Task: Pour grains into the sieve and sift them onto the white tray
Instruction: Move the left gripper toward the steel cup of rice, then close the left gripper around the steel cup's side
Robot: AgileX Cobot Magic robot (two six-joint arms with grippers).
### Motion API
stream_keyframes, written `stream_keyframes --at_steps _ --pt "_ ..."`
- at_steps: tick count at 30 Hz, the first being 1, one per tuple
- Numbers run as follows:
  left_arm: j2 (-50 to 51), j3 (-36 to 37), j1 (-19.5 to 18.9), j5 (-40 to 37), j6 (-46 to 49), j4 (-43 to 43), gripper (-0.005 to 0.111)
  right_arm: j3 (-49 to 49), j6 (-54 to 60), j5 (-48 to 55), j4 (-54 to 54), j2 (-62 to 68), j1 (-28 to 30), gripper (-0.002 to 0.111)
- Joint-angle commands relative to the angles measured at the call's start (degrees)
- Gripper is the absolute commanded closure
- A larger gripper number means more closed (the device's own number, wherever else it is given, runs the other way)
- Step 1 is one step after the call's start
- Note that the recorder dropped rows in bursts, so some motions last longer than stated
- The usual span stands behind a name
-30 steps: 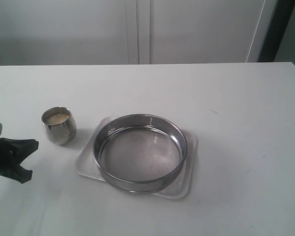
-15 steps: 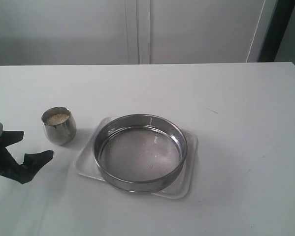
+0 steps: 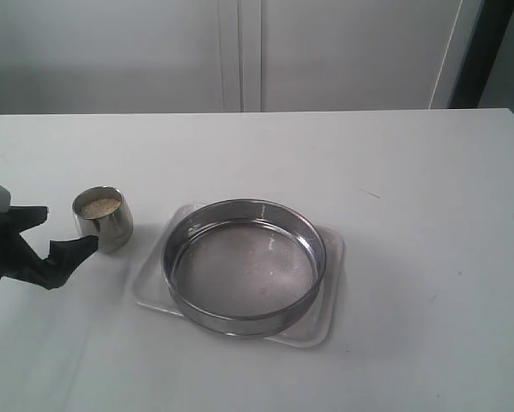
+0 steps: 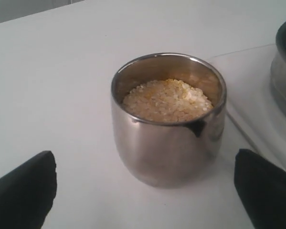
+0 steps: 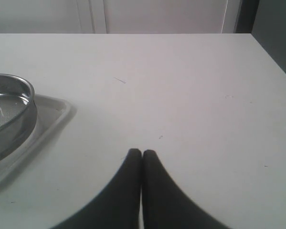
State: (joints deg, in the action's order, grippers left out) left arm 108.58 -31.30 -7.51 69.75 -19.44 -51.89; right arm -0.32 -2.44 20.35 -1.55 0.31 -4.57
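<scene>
left gripper [image 3: 66,228]: fingers spread wide, steel cup [image 4: 166,152] of grains [image 4: 166,99] upright just ahead of the tips, untouched. right gripper [image 5: 142,153]: fingers pressed together over matte white table [image 3: 411,172]; sieve [image 3: 239,206] on white tray [image 3: 329,249] off to their side. pale wall [image 3: 325,51] beyond.

The left gripper [image 3: 70,225] is cut off by the left edge of the exterior view. Most of the white tray [image 3: 327,313] is hidden under the sieve [image 3: 244,268], which is itself cut off in both wrist views.
</scene>
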Motion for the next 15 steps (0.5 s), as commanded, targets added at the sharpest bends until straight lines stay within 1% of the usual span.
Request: stream_keyframes --at_steps 1,9,15 --pt "2.1 -2.4 0.3 0.2 -1.8 -2.5 0.002 0.3 0.2 -0.7 -0.1 -0.3 0.0 0.108" --pt "5.1 -6.2 0.3 0.2 -4.3 -5.9 0.002 0.3 0.2 -0.7 -0.1 -0.3 0.0 0.108" --pt "6.5 -8.8 0.3 0.2 -4.3 -7.6 0.002 0.3 0.2 -0.7 -0.1 -0.3 0.0 0.108"
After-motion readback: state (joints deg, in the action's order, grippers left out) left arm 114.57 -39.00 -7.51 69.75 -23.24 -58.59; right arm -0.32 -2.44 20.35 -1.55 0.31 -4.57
